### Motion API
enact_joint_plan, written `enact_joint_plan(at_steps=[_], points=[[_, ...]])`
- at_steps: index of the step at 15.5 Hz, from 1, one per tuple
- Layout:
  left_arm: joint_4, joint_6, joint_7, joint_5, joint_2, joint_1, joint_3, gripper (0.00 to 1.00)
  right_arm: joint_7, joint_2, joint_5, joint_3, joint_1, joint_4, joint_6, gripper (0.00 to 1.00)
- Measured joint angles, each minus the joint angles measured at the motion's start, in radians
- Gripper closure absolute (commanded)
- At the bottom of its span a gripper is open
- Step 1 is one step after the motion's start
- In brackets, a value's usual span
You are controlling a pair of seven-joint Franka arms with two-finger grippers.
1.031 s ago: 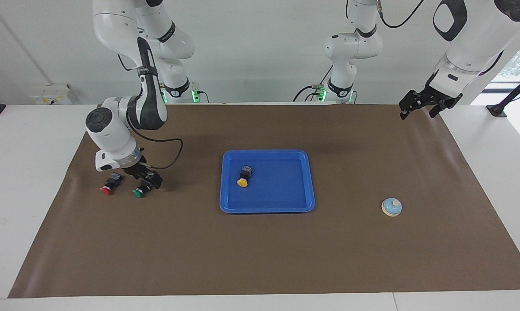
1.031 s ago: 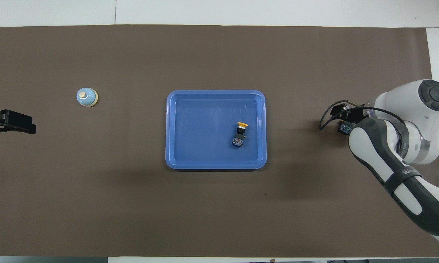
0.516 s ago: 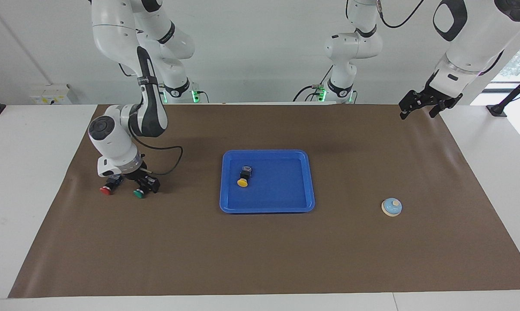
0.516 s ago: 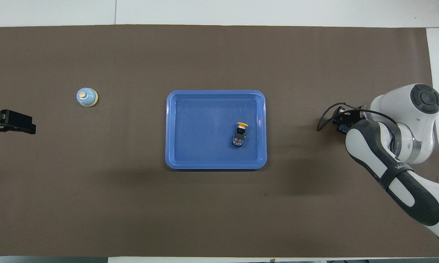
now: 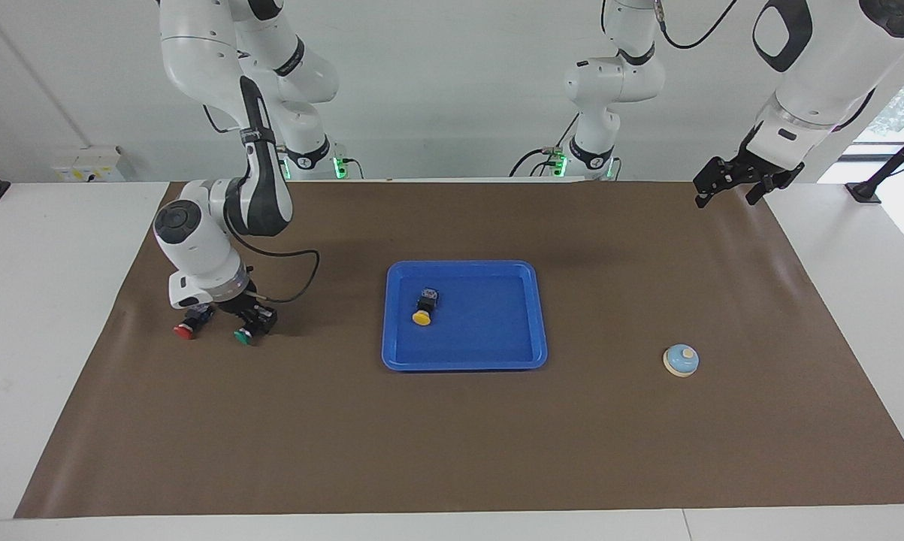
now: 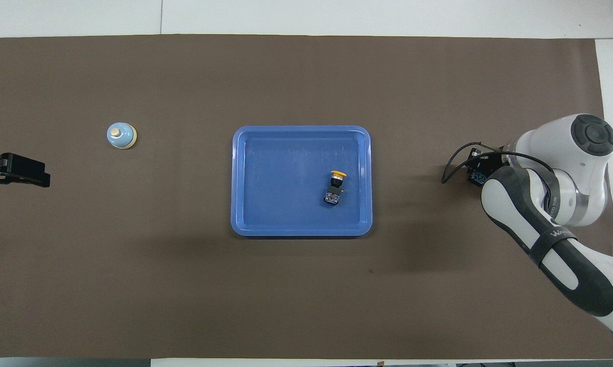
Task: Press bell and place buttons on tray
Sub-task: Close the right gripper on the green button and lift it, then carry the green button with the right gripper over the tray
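Observation:
The blue tray (image 5: 530, 315) (image 6: 250, 178) lies mid-mat with the yellow button (image 5: 423, 316) (image 6: 338, 176) on its side in it. The red button (image 5: 185, 329) and the green button (image 5: 243, 336) lie on the mat toward the right arm's end. My right gripper (image 5: 255, 321) is down at the green button and shut on its dark body (image 6: 474, 178). The red button is hidden under the arm in the overhead view. The light-blue bell (image 5: 681, 360) (image 6: 121, 135) stands toward the left arm's end. My left gripper (image 5: 741, 182) (image 6: 18, 171) waits raised over the mat's edge.
A brown mat (image 5: 452, 451) covers the table between white borders. The right arm's elbow and forearm (image 6: 551, 239) hang over the mat's corner at that arm's end. A black cable (image 5: 301, 274) loops from the right wrist toward the tray.
The right wrist has turned slightly, and the green button's body has shifted a little toward the tray with the gripper. The left arm, bell, tray and yellow button have not moved.

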Motion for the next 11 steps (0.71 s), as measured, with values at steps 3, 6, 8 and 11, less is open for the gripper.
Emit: enact_joint_plan(at_steps=[3,6,8,11], points=[[0.000,0.000,0.000,0.000,0.000,0.000,0.000,0.00,0.000,-0.003,0.000,0.003,0.060,0.109,-0.124,1.00],[0.000,0.000,0.000,0.000,0.000,0.000,0.000,0.00,0.009,-0.006,0.002,0.007,0.156,0.192,-0.200,1.00],[0.000,0.000,0.000,0.000,0.000,0.000,0.000,0.00,0.029,-0.007,0.003,0.009,0.234,0.229,-0.225,1.00],[0.000,0.000,0.000,0.000,0.000,0.000,0.000,0.00,0.086,-0.006,0.008,0.012,0.361,0.256,-0.229,1.00]])
